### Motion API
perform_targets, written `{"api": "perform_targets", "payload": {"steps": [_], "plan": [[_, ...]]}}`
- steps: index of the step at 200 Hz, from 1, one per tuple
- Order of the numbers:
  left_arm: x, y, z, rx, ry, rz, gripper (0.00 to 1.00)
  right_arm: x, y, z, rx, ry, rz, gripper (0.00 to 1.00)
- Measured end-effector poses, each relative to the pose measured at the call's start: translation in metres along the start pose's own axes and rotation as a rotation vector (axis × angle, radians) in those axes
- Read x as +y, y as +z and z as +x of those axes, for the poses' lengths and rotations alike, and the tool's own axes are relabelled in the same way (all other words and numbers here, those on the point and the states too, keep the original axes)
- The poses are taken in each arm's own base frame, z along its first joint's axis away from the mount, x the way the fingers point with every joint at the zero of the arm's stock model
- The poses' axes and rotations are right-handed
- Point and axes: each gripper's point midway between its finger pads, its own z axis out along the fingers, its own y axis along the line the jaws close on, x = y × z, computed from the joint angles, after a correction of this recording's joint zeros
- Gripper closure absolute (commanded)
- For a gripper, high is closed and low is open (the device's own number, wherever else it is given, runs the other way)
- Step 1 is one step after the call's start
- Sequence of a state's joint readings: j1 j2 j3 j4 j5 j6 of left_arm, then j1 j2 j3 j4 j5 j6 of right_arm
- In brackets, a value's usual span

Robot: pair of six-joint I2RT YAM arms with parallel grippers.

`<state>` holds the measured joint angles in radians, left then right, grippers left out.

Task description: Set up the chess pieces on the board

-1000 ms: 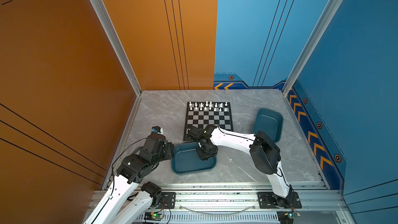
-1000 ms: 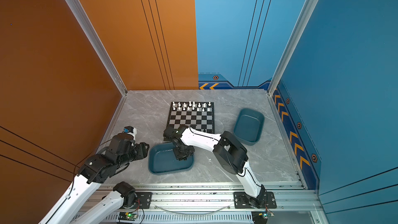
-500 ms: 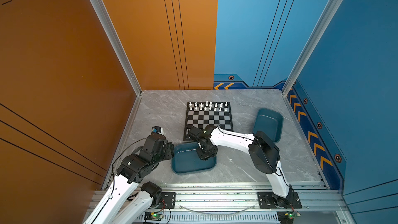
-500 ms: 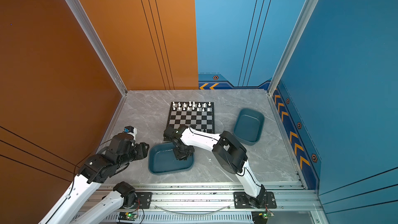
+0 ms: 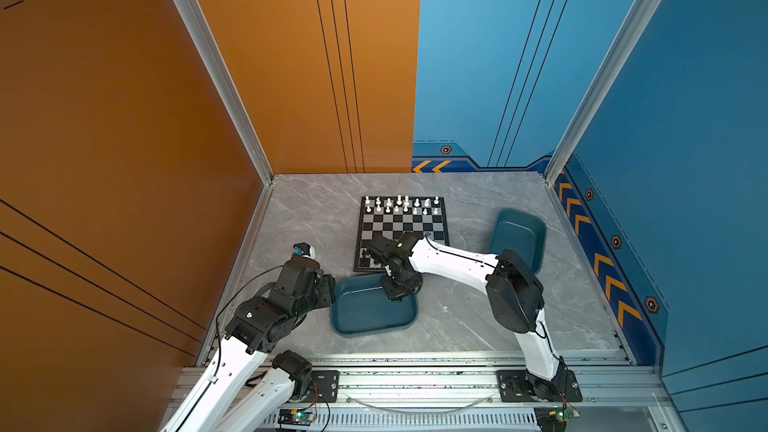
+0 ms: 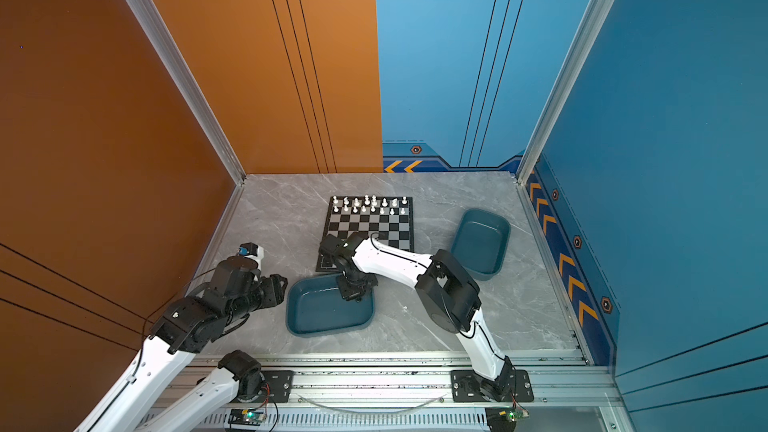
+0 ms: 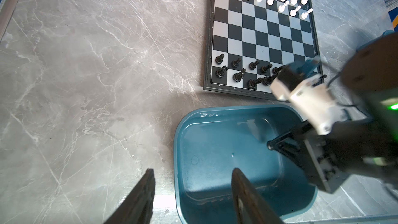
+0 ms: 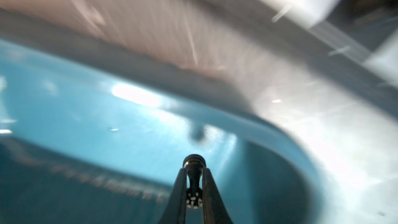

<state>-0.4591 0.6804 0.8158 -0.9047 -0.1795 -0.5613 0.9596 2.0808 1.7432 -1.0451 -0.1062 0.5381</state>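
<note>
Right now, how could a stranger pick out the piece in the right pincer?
Find the teal tray nearest the robot, before the board. The right pincer hangs over it, shut on one black piece. Unlike the black pieces on the board, it is gripped.

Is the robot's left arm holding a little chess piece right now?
No, in the left wrist view the left gripper has its jaws standing apart, with nothing gripped between them.
</note>
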Motion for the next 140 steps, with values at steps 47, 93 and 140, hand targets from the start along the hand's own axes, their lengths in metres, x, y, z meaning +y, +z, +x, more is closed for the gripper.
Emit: {"api": "perform_targets", "payload": {"steps": [47,93,140], "plan": [[-0.005,0.007,-0.006,-0.005,0.019,0.003,0.41,-0.032,-0.08,-0.035,-0.17,0.076,-0.05,0.85],[-0.014,0.017,-0.017,-0.021,0.026,0.013,0.41,-0.116,-0.088,-0.031,-0.165,0.206,0.038,0.85],[-0.022,0.023,-0.027,-0.03,0.036,0.019,0.41,-0.162,-0.06,-0.01,-0.066,0.262,0.117,0.85]]}}
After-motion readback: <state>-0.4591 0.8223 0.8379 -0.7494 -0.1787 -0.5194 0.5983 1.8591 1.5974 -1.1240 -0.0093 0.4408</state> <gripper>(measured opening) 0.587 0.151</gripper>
